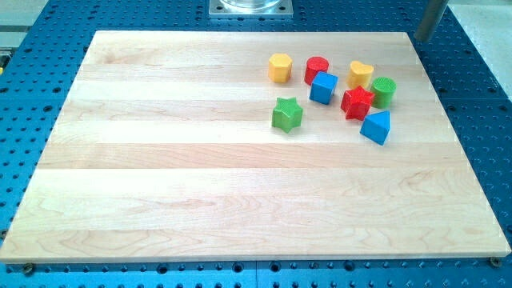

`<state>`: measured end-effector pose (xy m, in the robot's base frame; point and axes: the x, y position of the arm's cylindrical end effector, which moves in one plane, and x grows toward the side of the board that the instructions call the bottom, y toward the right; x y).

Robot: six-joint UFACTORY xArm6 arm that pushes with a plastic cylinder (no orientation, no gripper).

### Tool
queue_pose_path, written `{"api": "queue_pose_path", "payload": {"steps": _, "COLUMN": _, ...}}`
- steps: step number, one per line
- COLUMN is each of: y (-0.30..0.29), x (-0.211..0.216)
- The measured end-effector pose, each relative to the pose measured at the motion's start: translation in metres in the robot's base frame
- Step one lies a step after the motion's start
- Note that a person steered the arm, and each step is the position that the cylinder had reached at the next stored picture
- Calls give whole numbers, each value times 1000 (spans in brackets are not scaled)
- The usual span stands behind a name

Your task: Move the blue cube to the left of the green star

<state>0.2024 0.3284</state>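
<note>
The wooden board (160,184) is taken first. It is pale, smooth and banded with grain, so the blocks are likely to slide freely, and an over-long push could carry the blue cube (323,87) past its mark.

The cluster is next, and here the real trouble is expected. The blue cube is found well apart from my tip (421,37), down and toward the view's left of it. The yellow heart (361,74) and the green cylinder (384,91) are set between the two. If a straight line is taken, those could be swept along.

The red cylinder (317,70) is seen touching or just beside the cube on the side toward the view's top, and the red star (357,102) is near it on the tip's side. The green star (287,114) itself could be knocked if the cube is driven straight at it, since it lies farther from my tip, beyond the cube.

The blocks appear matte and hard, with ribbed tops. The cube is flat-faced, and the stars are notched and apt to catch. A yellow hexagonal block (279,68) and a blue triangular block (376,126) are also noted.

No pincer is carried. Only a plain grey rod is shown, so nothing is held and no opening can be told.
</note>
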Motion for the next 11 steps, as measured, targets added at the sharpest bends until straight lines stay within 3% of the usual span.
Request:
{"api": "queue_pose_path", "payload": {"steps": 2, "y": -23, "x": 6}}
{"api": "queue_pose_path", "payload": {"steps": 4, "y": -140, "x": 46}}
{"api": "queue_pose_path", "payload": {"steps": 11, "y": -194, "x": 87}}
